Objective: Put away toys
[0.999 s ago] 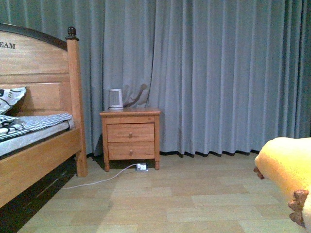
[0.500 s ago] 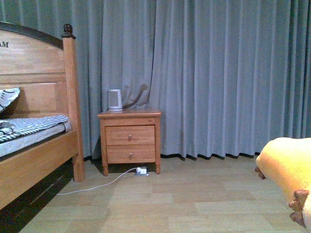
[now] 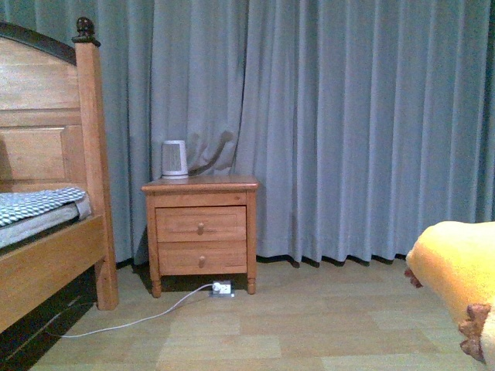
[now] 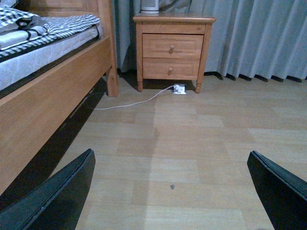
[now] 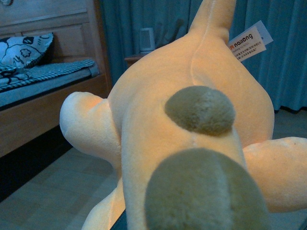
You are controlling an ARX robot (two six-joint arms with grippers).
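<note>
The nightstand [image 3: 199,232] is seen further left now, so the plush toy [image 3: 452,263] is judged in transport. The left gripper [image 4: 170,154] is held wide, empty; the right gripper is hidden.

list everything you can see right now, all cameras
plush toy: one, orange-yellow with brown paws, right edge of the front view, fills the right wrist view
hang tag: one, white, on the plush toy
bed: one, wooden, on the left
pillow: one, dark and white pattern, on the bed
nightstand: one, wooden, two drawers, beside the bed
small appliance: one, white, on the nightstand
power strip: one, white with cable, on the floor under the nightstand
curtain: grey-blue, across the back
floor: light wood
left hand: open, empty, black fingers, above the floor
right hand: not in view
</note>
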